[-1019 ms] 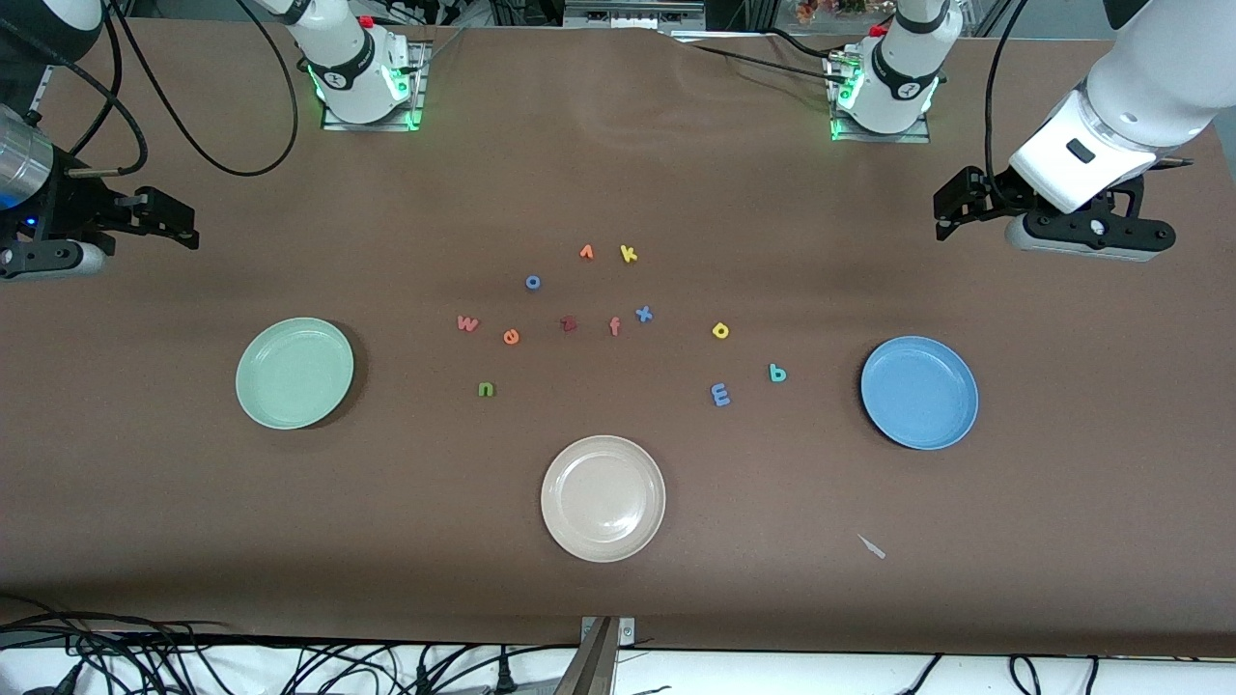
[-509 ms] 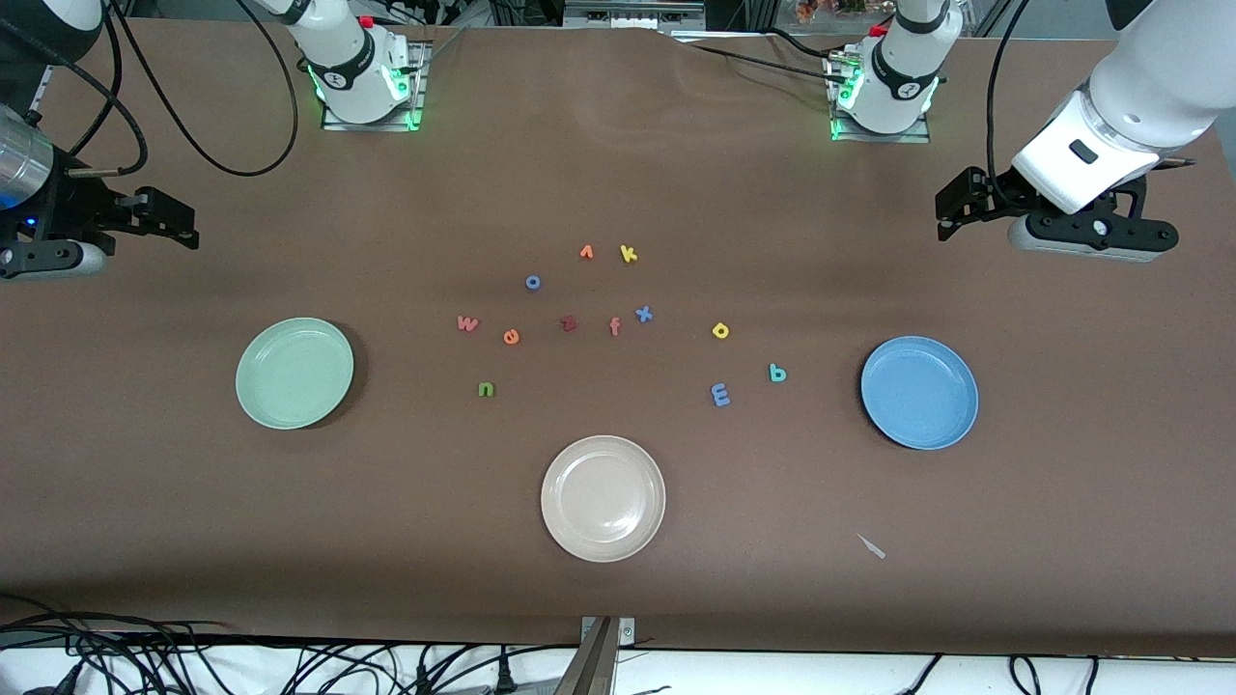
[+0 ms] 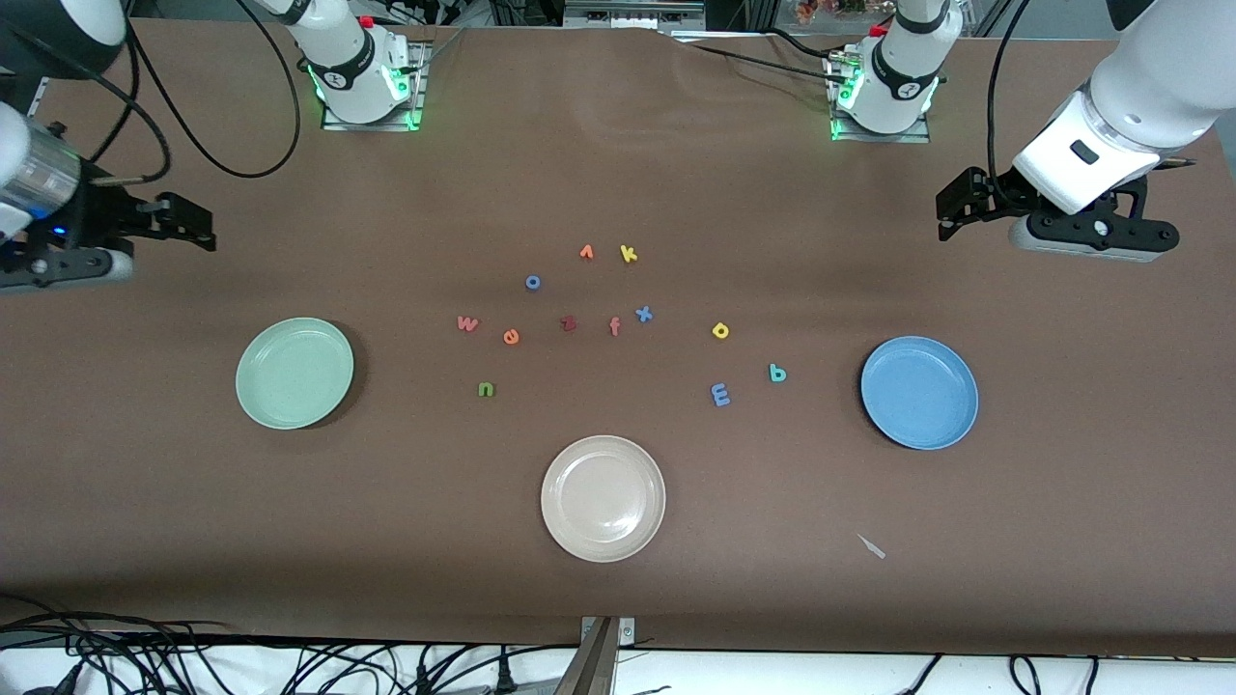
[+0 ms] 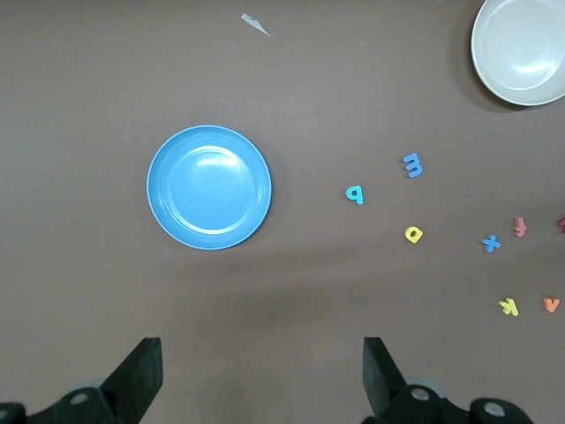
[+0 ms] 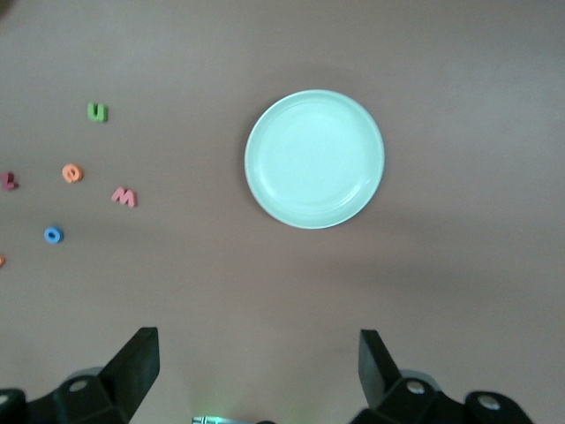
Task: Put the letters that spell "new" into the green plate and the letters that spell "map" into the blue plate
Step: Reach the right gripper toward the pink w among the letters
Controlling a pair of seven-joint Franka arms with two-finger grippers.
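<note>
Mint-green and medium-blue, the two target plates sit at opposite ends of the brown table (image 3: 618, 598), and no letter is in either yet. The right gripper (image 3: 188, 224) hangs with jaws spread and empty, up over bare cloth; the green plate (image 3: 294, 373) lies below it toward the camera, and the green n (image 3: 486, 389), orange e (image 3: 511, 336) and salmon-pink w (image 3: 467, 323) lie past that plate toward the table's middle. The left gripper (image 3: 956, 208) is likewise spread wide with nothing in it, the blue plate (image 3: 919, 392) just under and camera-ward of it, with the teal p (image 3: 777, 373), blue m (image 3: 720, 394) and yellow a (image 3: 720, 331) inward from there. So each arm is nearer its own word; I judge neither has a long reach. Since a second ago the right gripper has shifted slightly inward toward the letters, while the left has barely moved; every letter and plate, the beige plate (image 3: 603, 498) included, stays put.
</note>
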